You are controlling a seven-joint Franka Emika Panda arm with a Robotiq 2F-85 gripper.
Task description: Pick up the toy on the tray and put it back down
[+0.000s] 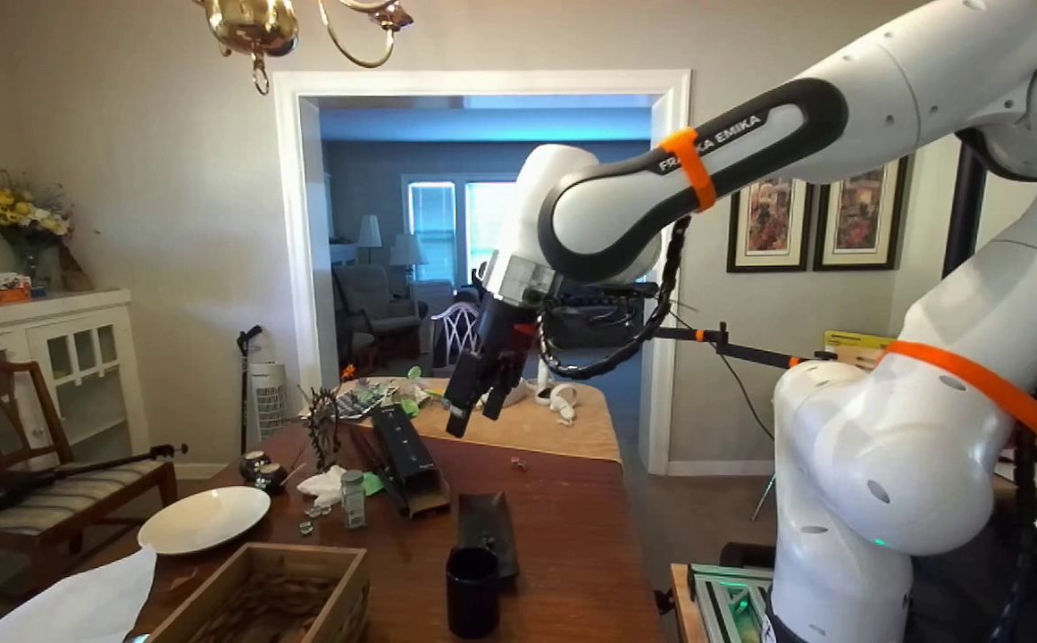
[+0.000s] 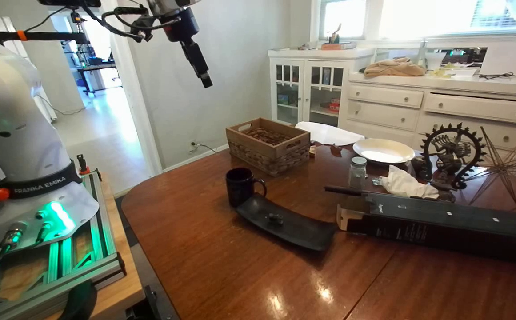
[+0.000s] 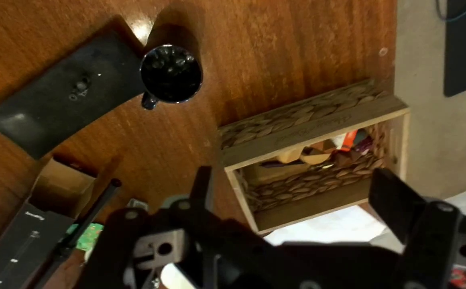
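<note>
A small dark toy [image 2: 274, 218] lies on the black curved tray [image 2: 304, 230] on the wooden table. In the wrist view the toy [image 3: 81, 85] looks small and grey, near the middle of the tray [image 3: 42, 110]. In an exterior view the tray [image 1: 475, 511] is partly behind a mug and the toy is hard to make out. My gripper [image 1: 475, 418] is high above the table, apart from the tray. It also shows in an exterior view [image 2: 206, 81]. In the wrist view the gripper [image 3: 294, 176] has its fingers wide apart with nothing between them.
A black mug [image 2: 241, 186] stands against the tray's end. A woven basket [image 2: 270, 146] is behind it. A long black box [image 2: 435, 222] lies near the tray's other end. A glass jar [image 2: 357, 173], white plate [image 2: 384, 151] and metal figurine [image 2: 452, 155] stand farther off.
</note>
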